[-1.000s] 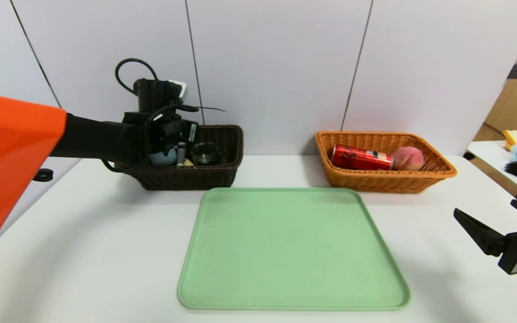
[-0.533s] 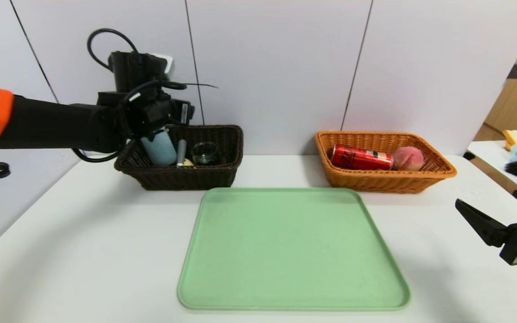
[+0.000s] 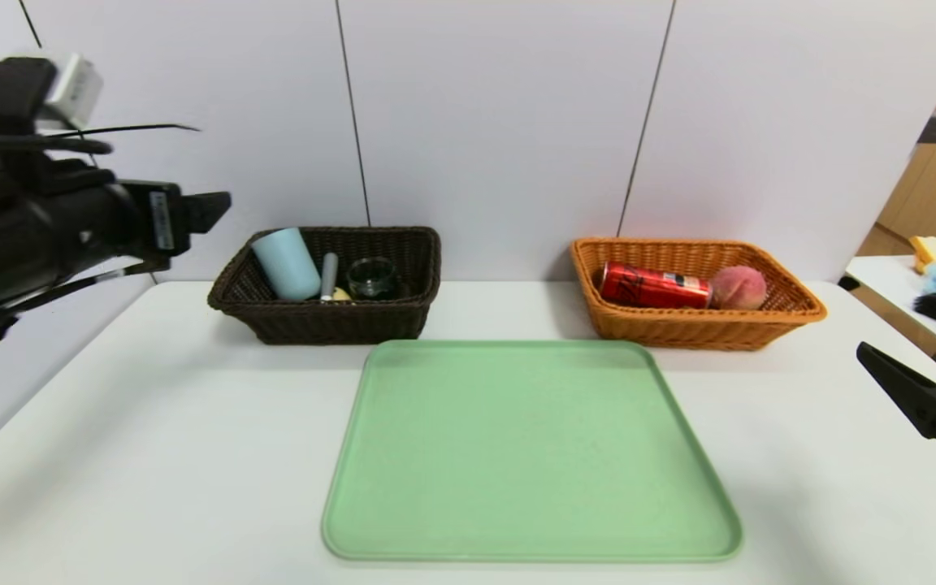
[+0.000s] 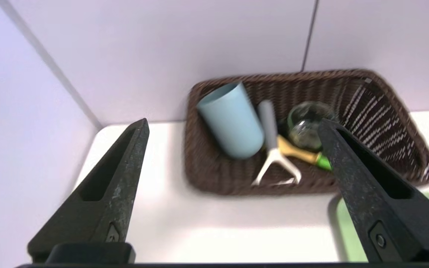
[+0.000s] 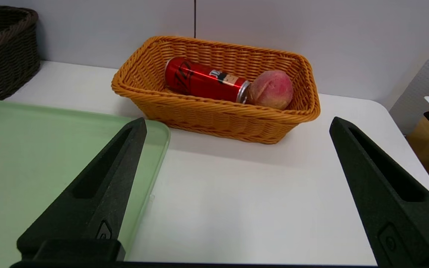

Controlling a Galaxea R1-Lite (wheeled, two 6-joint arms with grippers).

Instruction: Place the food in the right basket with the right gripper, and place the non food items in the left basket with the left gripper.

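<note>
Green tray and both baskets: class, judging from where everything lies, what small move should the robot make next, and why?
Probably bring both arms to rest. The green tray is bare; the blue cup lies in the dark basket, the red can and peach in the orange basket. The left gripper and right gripper are open and empty.

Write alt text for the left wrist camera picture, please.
Between the open left gripper fingers, a dark wicker basket on a white table holds a blue cup, a glass jar and a peeler.
</note>
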